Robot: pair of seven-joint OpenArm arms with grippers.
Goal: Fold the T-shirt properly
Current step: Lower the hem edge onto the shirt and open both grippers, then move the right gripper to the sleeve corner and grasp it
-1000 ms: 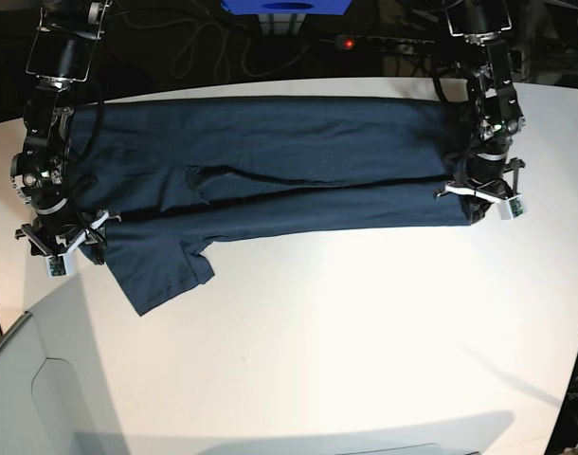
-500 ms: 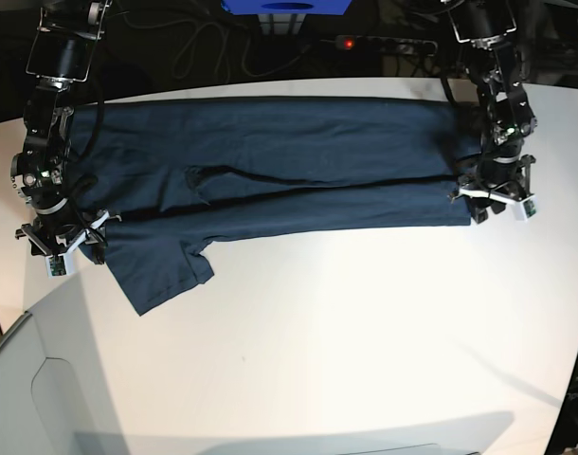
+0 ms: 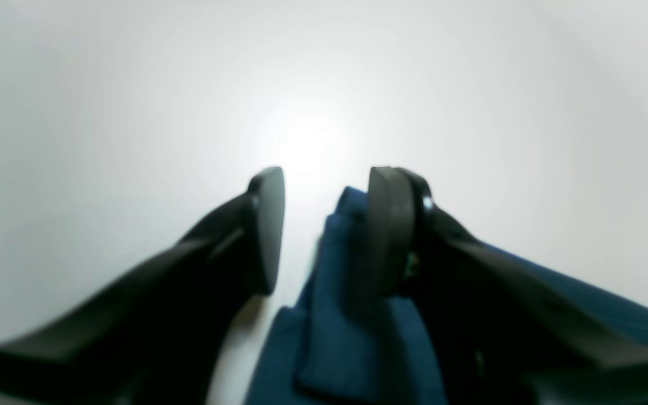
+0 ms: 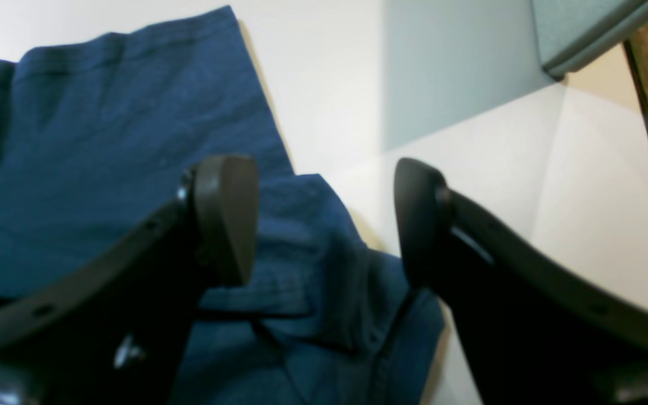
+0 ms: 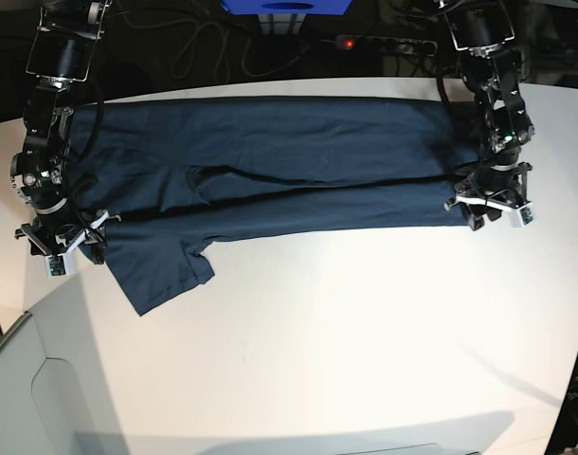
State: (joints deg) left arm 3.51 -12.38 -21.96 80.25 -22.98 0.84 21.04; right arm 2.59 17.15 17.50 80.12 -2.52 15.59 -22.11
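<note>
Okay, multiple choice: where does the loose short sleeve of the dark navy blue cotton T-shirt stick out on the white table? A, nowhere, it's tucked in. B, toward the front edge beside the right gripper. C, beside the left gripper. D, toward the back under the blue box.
B: in the base view the dark navy blue cotton T-shirt's loose sleeve juts toward the front of the white table, next to the right gripper.

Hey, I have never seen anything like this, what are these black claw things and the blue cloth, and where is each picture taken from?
This is a two-armed robot folding a navy T-shirt on a white table. One picture looks down from above; the other two come from cameras on each wrist, looking along the claws. The left gripper sits at the shirt's edge on the overhead picture's right; up close its jaws are apart with cloth beside one finger. The right gripper is on the other side by the sleeve, also open over the fabric. Neither is holding anything.
</note>
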